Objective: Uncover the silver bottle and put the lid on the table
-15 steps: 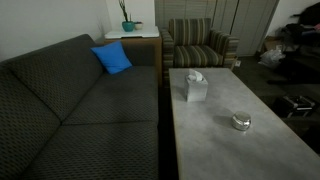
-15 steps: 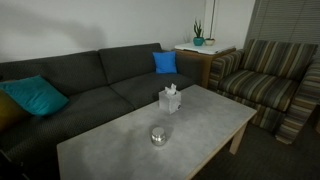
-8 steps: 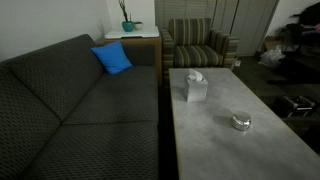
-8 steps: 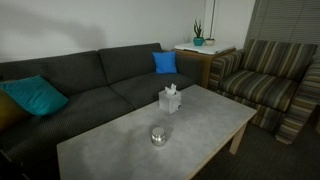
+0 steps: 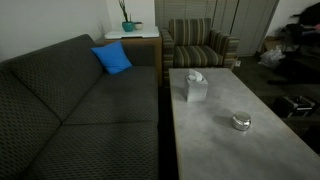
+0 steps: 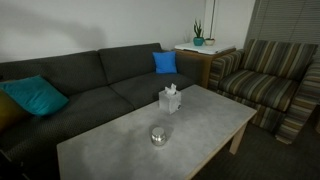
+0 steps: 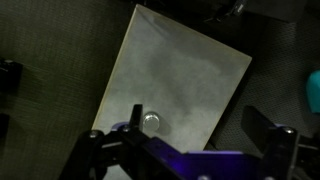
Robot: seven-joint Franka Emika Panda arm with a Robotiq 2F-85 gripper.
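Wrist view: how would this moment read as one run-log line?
tool: open, above pale grey stone-like table | small shiny silver metal bottle: on table, untouched | silver lid: seemingly on bottle

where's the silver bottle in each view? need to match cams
Exterior view: silver bottle right of centre on the table, nearer the camera than the tissue box.
Exterior view: silver bottle low centre, nearer than the tissue box.
Wrist view: silver bottle lower left of centre, well in from the table's edges.
Shared landmark: the grey table.
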